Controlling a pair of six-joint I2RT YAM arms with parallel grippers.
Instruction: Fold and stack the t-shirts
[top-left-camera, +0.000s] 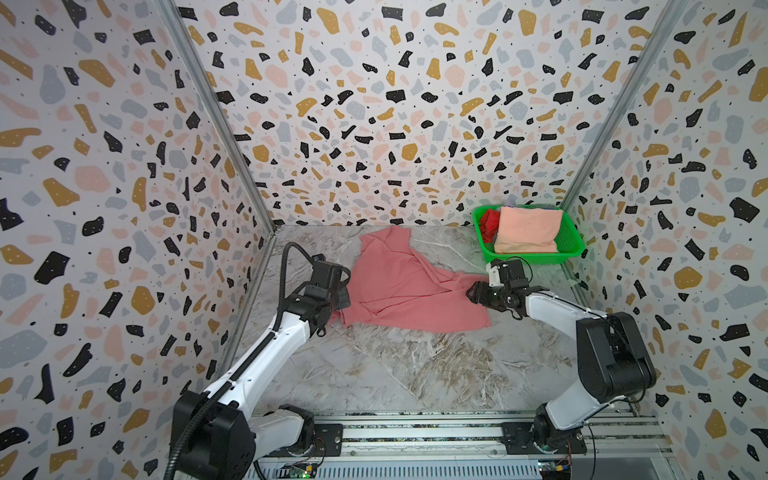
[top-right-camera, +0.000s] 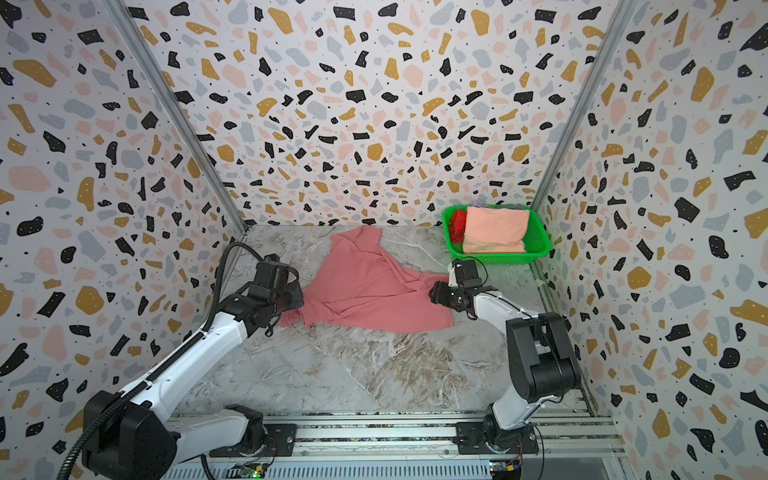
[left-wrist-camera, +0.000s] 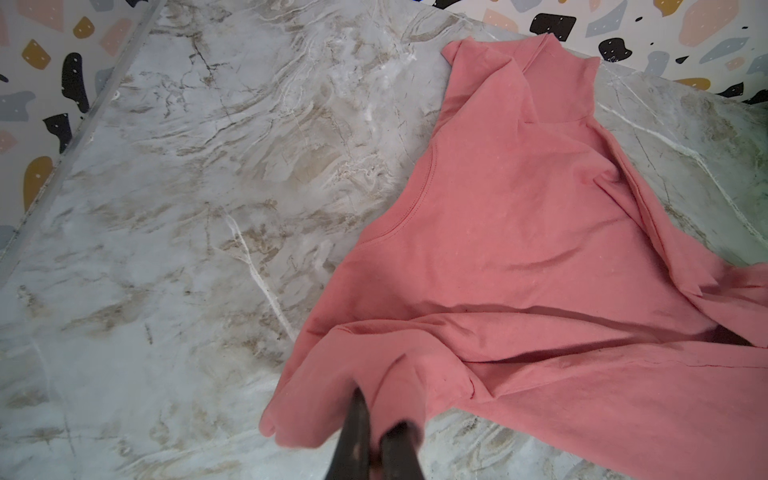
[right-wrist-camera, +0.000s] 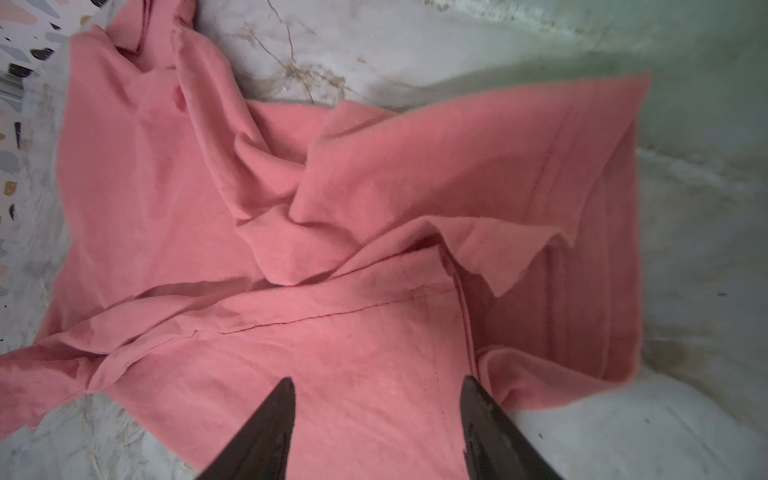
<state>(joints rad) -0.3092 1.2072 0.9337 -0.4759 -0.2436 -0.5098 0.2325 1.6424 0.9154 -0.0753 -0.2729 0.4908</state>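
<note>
The green mesh basket (top-left-camera: 575, 245) in the far right corner holds two garments: a folded pale peach t-shirt (top-left-camera: 528, 230) and, beside it, a crumpled bright red t-shirt (top-left-camera: 489, 224). One dusty rose-pink t-shirt (top-left-camera: 399, 286) lies rumpled on the marble tabletop (top-left-camera: 415, 365). The left gripper (left-wrist-camera: 374, 419) is clenched on one edge, and the right gripper (right-wrist-camera: 376, 386) is spread apart over the opposite edge.

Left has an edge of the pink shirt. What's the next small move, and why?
Probably close the right gripper: its jaws stand open over the rumpled pink shirt, while the left gripper is shut on the opposite edge, so both could then spread it flat.
</note>
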